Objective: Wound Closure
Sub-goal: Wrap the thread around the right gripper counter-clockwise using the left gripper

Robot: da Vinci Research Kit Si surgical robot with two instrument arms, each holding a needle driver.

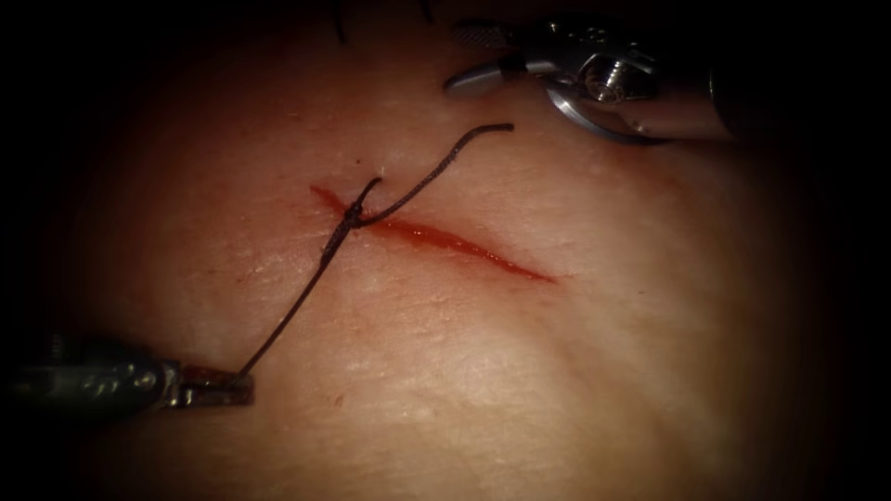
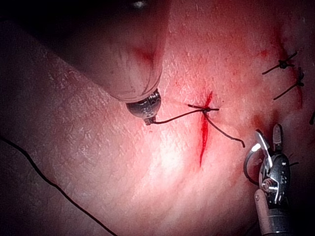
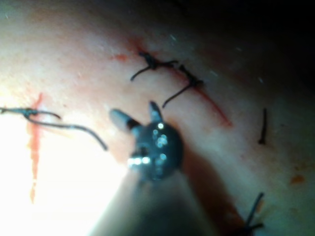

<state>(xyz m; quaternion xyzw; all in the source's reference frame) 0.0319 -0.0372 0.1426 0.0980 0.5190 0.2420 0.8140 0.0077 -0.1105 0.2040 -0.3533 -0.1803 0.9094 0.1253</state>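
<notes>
The left tool [image 1: 218, 385] gripped the thread [image 1: 288, 320] taut from the knot [image 1: 353, 215] on the cut [image 1: 455, 243], the right tool [image 1: 478, 60] gaped empty; steady, level tension seemed wise.

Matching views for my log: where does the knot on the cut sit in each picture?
Endoscope view: knot near the cut's left end, thread running to the left pincer.
Left wrist view: knot at one end of the cut.
Right wrist view: knot.
Shared landmark: the cut.
</notes>
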